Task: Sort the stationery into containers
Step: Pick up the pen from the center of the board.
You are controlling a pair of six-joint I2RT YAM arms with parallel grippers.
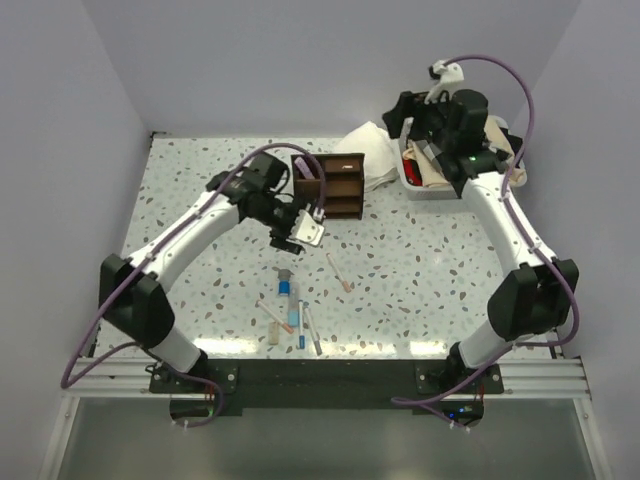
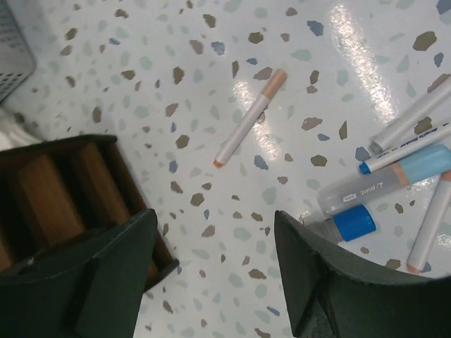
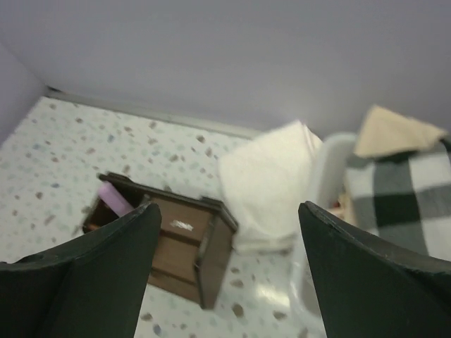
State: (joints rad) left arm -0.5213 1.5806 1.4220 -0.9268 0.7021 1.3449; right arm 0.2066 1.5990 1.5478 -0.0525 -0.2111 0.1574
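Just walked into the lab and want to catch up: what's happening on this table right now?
Two robot arms are sorting pens into a brown wooden organizer. The left gripper hovers open and empty beside the organizer, with a peach-tipped marker lying alone close by and a cluster of pens nearer the arm bases. The right gripper is raised near the white bin, also open and empty. One pink piece sits in the organizer.

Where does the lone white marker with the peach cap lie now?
In the top view, the marker lies alone, on the near side of the wooden organizer and right of the other pens.
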